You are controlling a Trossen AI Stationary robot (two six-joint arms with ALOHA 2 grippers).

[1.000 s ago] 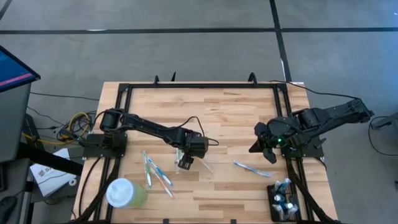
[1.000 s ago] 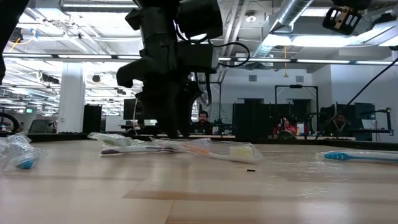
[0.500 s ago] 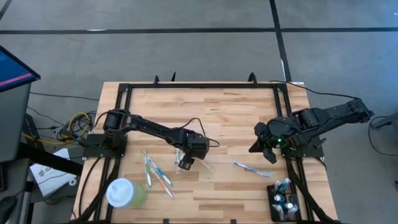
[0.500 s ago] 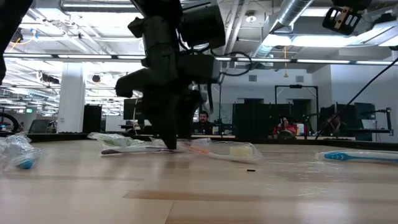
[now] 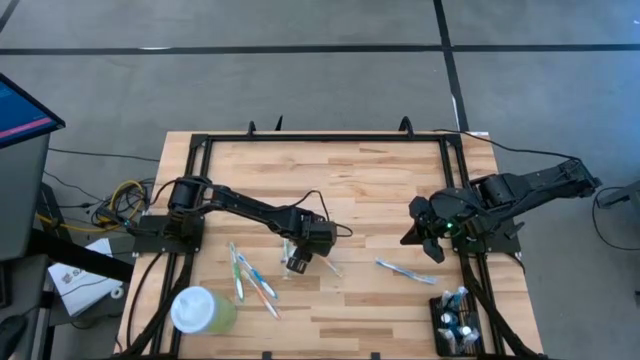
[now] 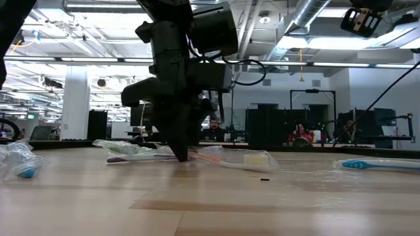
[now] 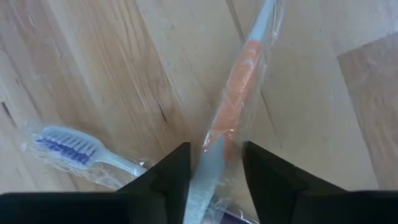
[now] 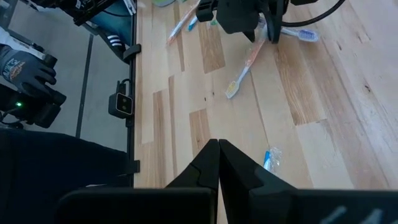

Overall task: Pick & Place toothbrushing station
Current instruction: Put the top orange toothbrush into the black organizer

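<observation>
Overhead, low and wrist views of a wooden table (image 5: 370,190) with two dark arms. The left gripper (image 5: 297,264) is lowered near the table's centre, its tips at the tabletop in the low view (image 6: 182,156). In the left wrist view its fingers (image 7: 163,180) stand slightly apart on either side of a wrapped orange toothbrush (image 7: 231,93); whether they press on it cannot be told. A wrapped toothbrush with blue bristles (image 7: 68,144) lies just beside that gripper. More wrapped toothbrushes (image 5: 252,278) lie in a loose group at about 8 o'clock from the left gripper, and a blue-handled toothbrush (image 5: 403,269) lies alone at about 3 o'clock from it. A pale green cup with a white lid (image 5: 200,311) stands near the table's 7 o'clock corner. The toothbrushing station (image 5: 456,322), a small black holder with items standing in it, sits at the table's 5 o'clock corner, well apart from the left gripper. The right gripper (image 5: 426,232) waits at the table's 3 o'clock edge, at about 12 o'clock from the station; in the right wrist view its fingers (image 8: 202,163) are pressed together, holding nothing. A gloved hand (image 8: 23,70) of a person shows beyond the table edge in that view.
</observation>
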